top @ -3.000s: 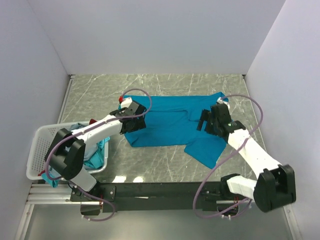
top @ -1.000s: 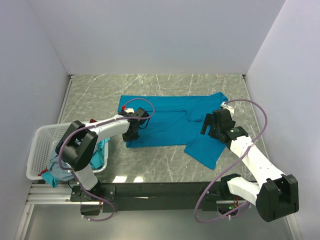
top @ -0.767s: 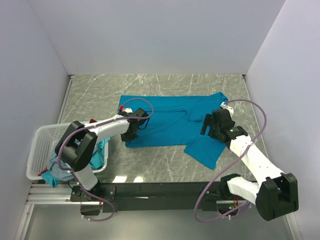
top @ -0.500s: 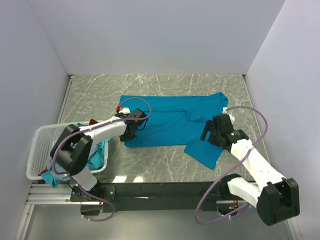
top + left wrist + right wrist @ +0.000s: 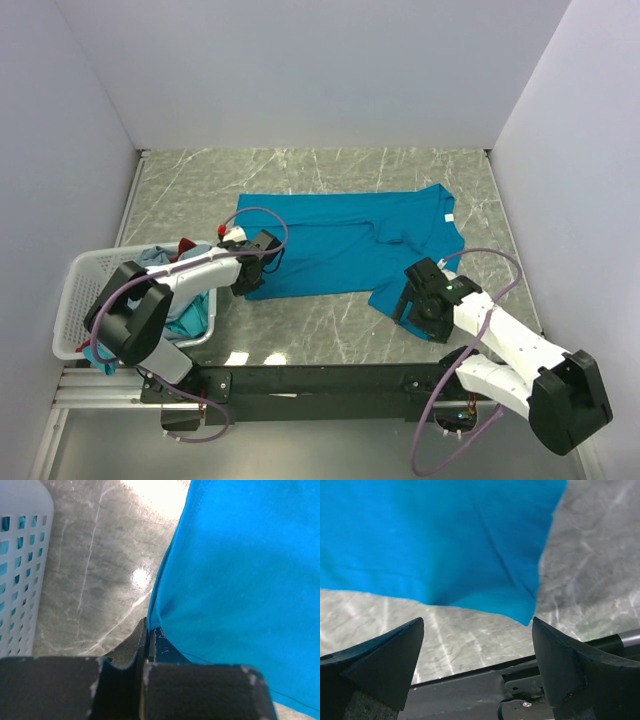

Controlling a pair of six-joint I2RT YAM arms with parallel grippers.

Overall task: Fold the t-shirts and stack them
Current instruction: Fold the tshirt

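Observation:
A bright teal-blue t-shirt (image 5: 335, 240) lies spread across the marble table, its white neck label (image 5: 447, 219) at the far right. My left gripper (image 5: 246, 280) sits at the shirt's near-left corner. The left wrist view shows this gripper (image 5: 148, 632) shut, pinching the hem of the t-shirt (image 5: 235, 575). My right gripper (image 5: 410, 306) hovers open over the shirt's near-right corner. Seen from the right wrist, its gripper (image 5: 477, 621) holds nothing, and the t-shirt (image 5: 440, 540) corner ends just ahead of the fingers (image 5: 385, 655). Other t-shirts (image 5: 190, 312), grey-blue and teal, lie bunched in the basket.
A white lattice basket (image 5: 72, 300) stands at the near left, close to the left arm; its wall (image 5: 20, 555) shows in the left wrist view. The black mounting rail (image 5: 320, 380) runs along the near edge, directly below the right gripper. White walls enclose the table.
My left gripper has shut on the shirt's near-left corner and drawn it slightly left and nearer. The right arm, still open, has pulled back toward the near edge, to the shirt's near-right corner.

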